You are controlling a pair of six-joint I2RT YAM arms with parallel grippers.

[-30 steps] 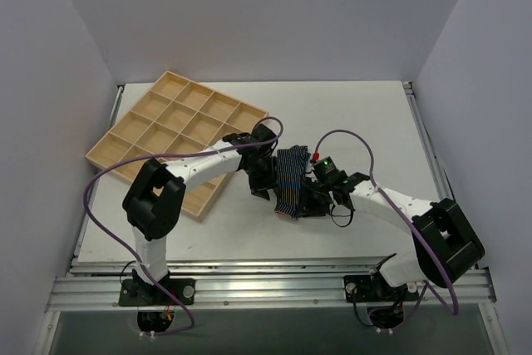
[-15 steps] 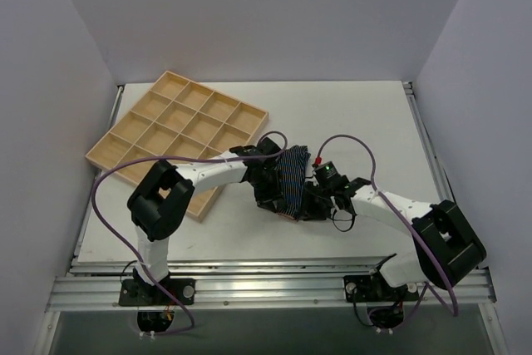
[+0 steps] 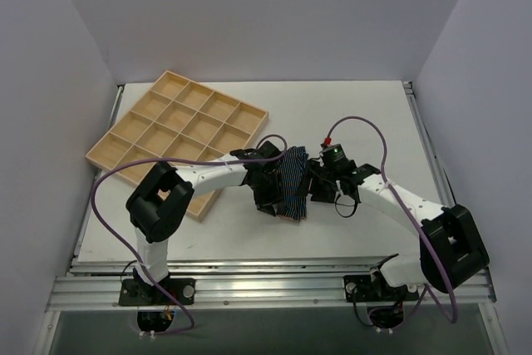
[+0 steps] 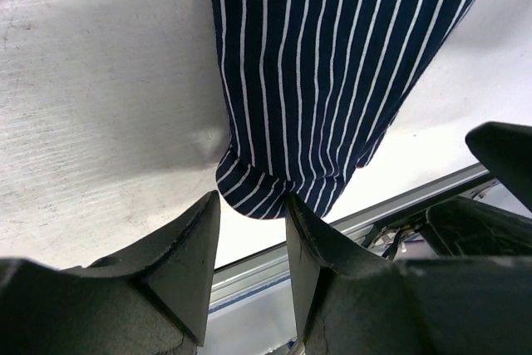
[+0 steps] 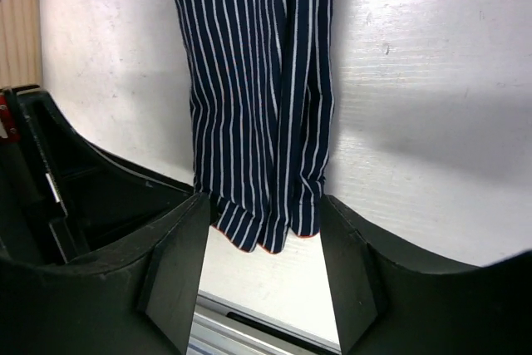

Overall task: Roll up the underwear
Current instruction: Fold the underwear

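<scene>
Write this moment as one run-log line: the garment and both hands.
roll: not yet done | underwear: folded strip on table | left hand: fingers around hem, grip unclear | right hand: open, astride hem

I see my left gripper with its two dark fingers parted at the near folded end of the underwear; the striped navy cloth runs ahead of the jaws and off to their right; bare white table lies ahead-left; a metal rail crosses on the right.
</scene>
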